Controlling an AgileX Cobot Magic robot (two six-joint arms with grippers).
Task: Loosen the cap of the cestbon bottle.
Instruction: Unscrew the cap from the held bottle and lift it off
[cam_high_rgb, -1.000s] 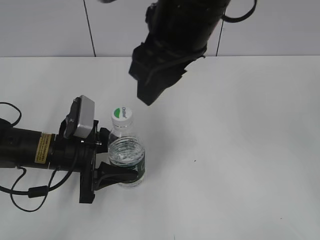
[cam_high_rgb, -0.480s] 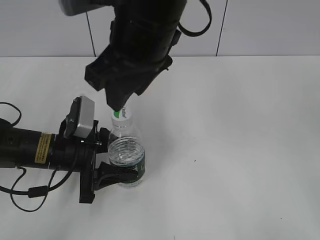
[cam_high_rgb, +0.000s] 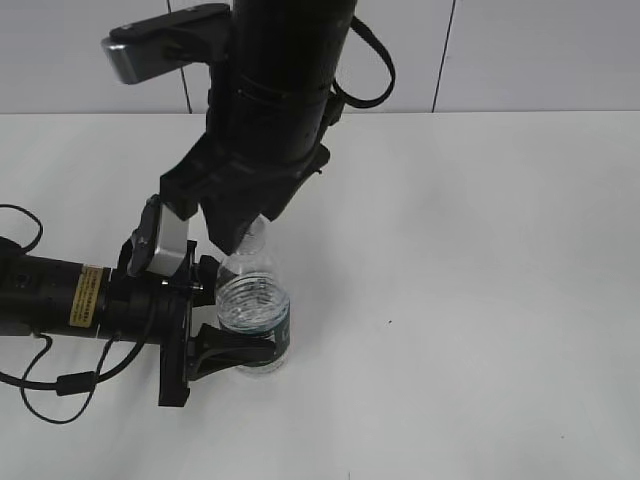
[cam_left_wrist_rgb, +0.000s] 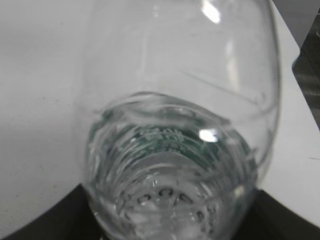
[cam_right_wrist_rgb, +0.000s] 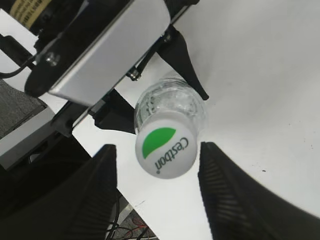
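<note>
Since the earlier frames, the right gripper (cam_high_rgb: 240, 232) has swung in from up and to the right of the cestbon bottle (cam_high_rgb: 253, 310) and descended until it straddles the bottle's top. In the exterior view the cap is now hidden behind this gripper. The right wrist view shows the cap (cam_right_wrist_rgb: 165, 150), white with a green half-circle and lettering, lying between the two dark fingers (cam_right_wrist_rgb: 97, 200), with a visible gap on each side; the jaws are spread and not touching it. The bottle stands upright on the white counter (cam_high_rgb: 480, 300). The left gripper (cam_high_rgb: 228, 346) reaches in from the bottle's left, its jaws closed around the lower body at the dark green label band. The left wrist view shows the clear ribbed body (cam_left_wrist_rgb: 175, 150) filling the frame directly ahead of that gripper.
</note>
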